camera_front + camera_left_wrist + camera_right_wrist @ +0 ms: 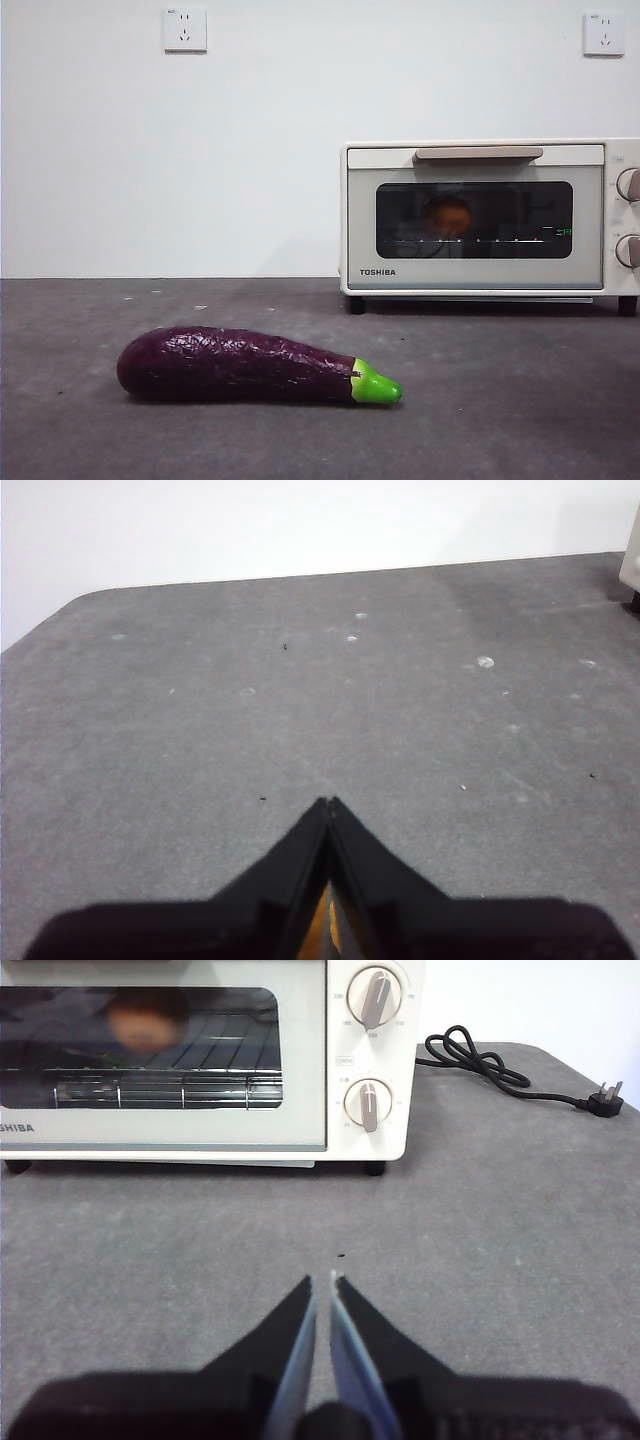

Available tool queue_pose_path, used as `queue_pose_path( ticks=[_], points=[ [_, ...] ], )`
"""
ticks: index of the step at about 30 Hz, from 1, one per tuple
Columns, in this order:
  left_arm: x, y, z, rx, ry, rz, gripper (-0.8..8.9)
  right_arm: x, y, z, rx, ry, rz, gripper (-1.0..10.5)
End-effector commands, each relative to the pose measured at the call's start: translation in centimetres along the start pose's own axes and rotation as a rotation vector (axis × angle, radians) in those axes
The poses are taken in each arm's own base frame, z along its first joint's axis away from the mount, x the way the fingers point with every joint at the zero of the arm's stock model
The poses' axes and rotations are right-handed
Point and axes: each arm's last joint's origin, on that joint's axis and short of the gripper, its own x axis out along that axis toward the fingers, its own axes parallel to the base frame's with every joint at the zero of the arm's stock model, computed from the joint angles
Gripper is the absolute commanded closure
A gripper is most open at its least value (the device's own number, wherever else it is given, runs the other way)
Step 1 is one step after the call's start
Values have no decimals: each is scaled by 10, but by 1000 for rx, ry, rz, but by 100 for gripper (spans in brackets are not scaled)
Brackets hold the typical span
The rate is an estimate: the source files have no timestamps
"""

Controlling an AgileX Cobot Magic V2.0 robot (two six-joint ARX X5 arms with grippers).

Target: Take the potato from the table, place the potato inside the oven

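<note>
Orange-brown round potato sits behind the oven's dark glass; both tools clenched, empty.

There was one cream-beige boxy toaster oven, one rounded orange-brown potato, one long glossy purple eggplant, two white wall sockets.

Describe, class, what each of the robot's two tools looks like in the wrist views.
Left tool: two matte black wedge-shaped jaws tapering to a point, with an orange-yellow strip showing between them low down. Right tool: the same black wedges, but with pale blue-grey inner faces. No cables or markings show on either.
</note>
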Motion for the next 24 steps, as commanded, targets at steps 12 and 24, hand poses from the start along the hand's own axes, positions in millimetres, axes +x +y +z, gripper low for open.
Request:
queue_pose_path(
  ticks=[12, 24],
  points=[
    [1, 0, -3, -3, 4, 1, 817, 1, 0, -2, 7, 1, 1, 914],
    [1, 0, -3, -3, 4, 1, 817, 1, 1, -2, 5, 0, 10, 914]
  ],
)
